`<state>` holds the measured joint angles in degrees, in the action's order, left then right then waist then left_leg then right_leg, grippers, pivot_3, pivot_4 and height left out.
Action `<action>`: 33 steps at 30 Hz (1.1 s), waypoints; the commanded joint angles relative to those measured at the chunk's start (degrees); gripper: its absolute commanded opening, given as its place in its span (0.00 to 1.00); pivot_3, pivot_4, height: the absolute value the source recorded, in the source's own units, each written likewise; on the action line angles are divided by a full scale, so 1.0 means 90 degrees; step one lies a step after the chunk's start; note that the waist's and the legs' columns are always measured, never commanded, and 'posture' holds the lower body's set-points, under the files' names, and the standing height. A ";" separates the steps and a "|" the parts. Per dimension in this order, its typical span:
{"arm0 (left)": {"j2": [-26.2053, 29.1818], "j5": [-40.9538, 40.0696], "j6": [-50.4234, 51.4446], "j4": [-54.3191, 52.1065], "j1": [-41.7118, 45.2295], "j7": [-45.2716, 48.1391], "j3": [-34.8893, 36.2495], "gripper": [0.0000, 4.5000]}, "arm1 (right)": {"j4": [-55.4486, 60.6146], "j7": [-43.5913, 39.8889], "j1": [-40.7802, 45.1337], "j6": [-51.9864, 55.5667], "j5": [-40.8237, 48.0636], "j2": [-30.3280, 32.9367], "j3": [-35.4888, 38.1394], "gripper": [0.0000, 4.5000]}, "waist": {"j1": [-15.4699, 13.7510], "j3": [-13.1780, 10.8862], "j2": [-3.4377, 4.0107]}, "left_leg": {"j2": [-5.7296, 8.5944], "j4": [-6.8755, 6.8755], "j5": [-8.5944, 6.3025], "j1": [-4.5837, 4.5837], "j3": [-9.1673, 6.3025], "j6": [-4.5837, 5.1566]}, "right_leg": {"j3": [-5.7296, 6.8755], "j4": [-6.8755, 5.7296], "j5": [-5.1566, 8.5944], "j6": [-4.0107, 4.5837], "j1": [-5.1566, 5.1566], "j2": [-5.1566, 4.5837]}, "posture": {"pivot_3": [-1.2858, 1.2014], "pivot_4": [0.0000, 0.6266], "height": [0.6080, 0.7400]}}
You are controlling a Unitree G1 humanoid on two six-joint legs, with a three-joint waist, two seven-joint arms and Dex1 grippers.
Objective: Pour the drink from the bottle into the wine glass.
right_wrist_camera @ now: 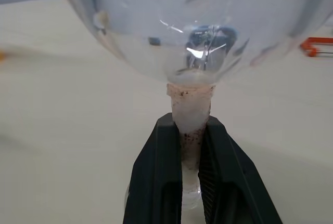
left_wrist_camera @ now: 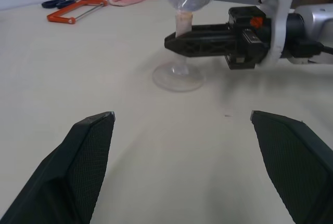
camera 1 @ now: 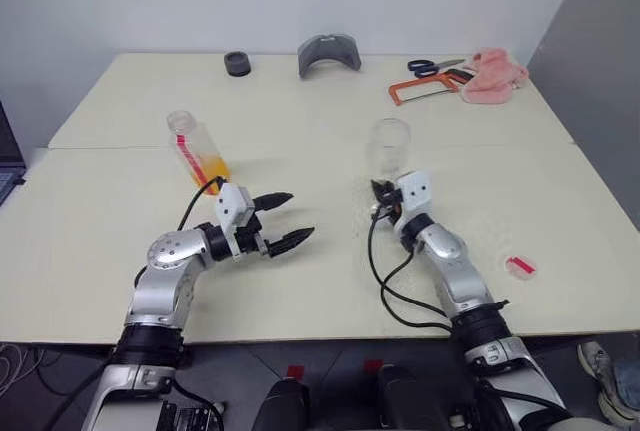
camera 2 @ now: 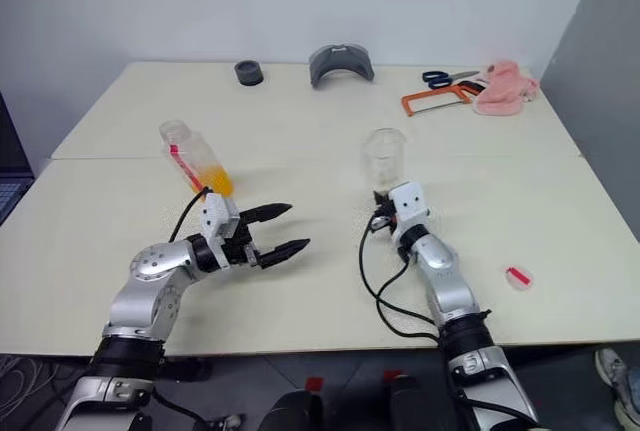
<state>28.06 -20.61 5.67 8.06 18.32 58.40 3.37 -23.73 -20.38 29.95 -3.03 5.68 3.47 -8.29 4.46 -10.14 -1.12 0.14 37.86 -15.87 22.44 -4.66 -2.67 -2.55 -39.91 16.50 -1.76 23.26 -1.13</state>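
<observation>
Nearest the table edge, the left pincer (camera 1: pixel 283 219) hangs released, its two black fingers spread wide and pointing level toward the right, with nothing between them. Just beyond it, to the far left, the bottle (camera 1: pixel 197 150) stands uncapped on the tabletop (camera 1: pixel 100 221), leaning a little, the drink (camera 1: pixel 213 166) pooled orange in its lower part. I'd judge the spread fingers are made ready to take the bottle, which is not yet held.

To the right, the right pincer (right_wrist_camera: pixel 191 146) is clenched on the stem of the glass (camera 1: pixel 389 147), just under the bowl, so the glass is carried with its foot off the tabletop. The bowl looks empty; pouring has not begun. Holding the stem leaves the rim free for the bottle's mouth.

Further right, a small red-and-white cap (camera 1: pixel 520 267) lies by itself, well clear. Along the far side sit a hacksaw (camera 1: pixel 430 86), scissors (camera 1: pixel 432 67), a pink cloth (camera 1: pixel 493 76), a grey curved piece (camera 1: pixel 328 53) and a black ring (camera 1: pixel 237 63), all away from the work.
</observation>
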 commanded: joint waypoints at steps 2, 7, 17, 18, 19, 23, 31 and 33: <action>0.0137 -0.0213 0.0379 -0.0987 -0.0349 -0.0524 0.0363 1.00 | -0.0545 -0.0821 0.0782 -0.0132 0.0124 -0.0359 -0.0199 0.03 | 0.0023 -0.0005 0.0003 | -0.0011 -0.0001 0.0000 0.0000 -0.0005 0.0000 | 0.0002 -0.0001 0.0000 0.0001 0.0002 0.0000 | 0.52 0.24 1.00; 0.0233 -0.0302 0.0785 -0.1697 -0.0668 -0.0996 0.0540 1.00 | -0.1716 -0.1172 0.1394 -0.0576 -0.0073 -0.0546 -0.0215 0.03 | -0.0040 -0.0005 0.0003 | -0.0007 0.0002 0.0000 0.0004 -0.0009 -0.0001 | 0.0004 0.0001 0.0000 0.0001 -0.0002 -0.0010 | 0.52 0.24 1.00; 0.0374 -0.0441 0.1203 -0.2276 -0.0852 -0.1450 0.0795 1.00 | -0.2821 -0.1601 0.1759 -0.1081 -0.0201 -0.0676 -0.0141 0.20 | -0.0097 -0.0005 0.0004 | 0.0002 0.0002 0.0001 0.0001 -0.0004 -0.0002 | 0.0002 0.0000 0.0000 0.0001 -0.0003 -0.0014 | 0.52 0.24 1.00; 0.0382 -0.0465 0.1219 -0.2308 -0.0862 -0.1463 0.0806 1.00 | -0.2817 -0.1636 0.1743 -0.1091 -0.0192 -0.0680 -0.0133 0.24 | -0.0097 -0.0005 0.0004 | 0.0002 0.0002 0.0001 0.0001 -0.0003 -0.0002 | 0.0002 0.0000 0.0000 0.0001 -0.0003 -0.0014 | 0.52 0.24 1.00; 0.0387 -0.0494 0.1239 -0.2338 -0.0871 -0.1470 0.0816 1.00 | -0.2808 -0.1665 0.1728 -0.1095 -0.0183 -0.0686 -0.0126 0.32 | -0.0099 -0.0005 0.0004 | 0.0000 0.0002 0.0001 0.0001 -0.0005 -0.0002 | 0.0003 0.0000 0.0000 0.0001 -0.0002 -0.0014 | 0.52 0.24 1.00; 0.0378 -0.0565 0.1261 -0.2388 -0.0883 -0.1467 0.0828 1.00 | -0.2746 -0.1697 0.1691 -0.1103 -0.0176 -0.0705 -0.0103 0.64 | -0.0116 -0.0005 0.0004 | -0.0001 0.0003 0.0001 0.0002 -0.0005 -0.0003 | 0.0002 0.0000 0.0000 0.0001 -0.0002 -0.0015 | 0.52 0.24 1.00; 0.0331 -0.0625 0.1209 -0.2392 -0.0882 -0.1492 0.0829 1.00 | -0.2323 -0.1966 0.1415 -0.0956 -0.0153 -0.0590 -0.0175 0.99 | -0.0117 -0.0006 0.0004 | 0.0000 0.0002 0.0001 0.0002 -0.0004 -0.0003 | 0.0002 0.0000 0.0000 0.0001 -0.0002 -0.0015 | 0.52 0.24 1.00; 0.0310 -0.0659 0.1226 -0.2424 -0.0889 -0.1520 0.0837 1.00 | -0.2128 -0.2104 0.1283 -0.0863 -0.0146 -0.0477 -0.0188 0.99 | -0.0119 -0.0006 0.0004 | 0.0000 0.0002 0.0001 0.0002 -0.0005 -0.0003 | 0.0003 0.0000 0.0000 0.0001 -0.0002 -0.0014 | 0.52 0.24 1.00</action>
<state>30.70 -25.38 17.16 -11.28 10.36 45.31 9.37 -45.92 -37.90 41.77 -11.01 3.96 -1.12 -10.21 3.38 -10.19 -1.08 0.14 37.89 -15.86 22.46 -4.71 -2.69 -2.52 -39.90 16.50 -1.75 23.24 -1.26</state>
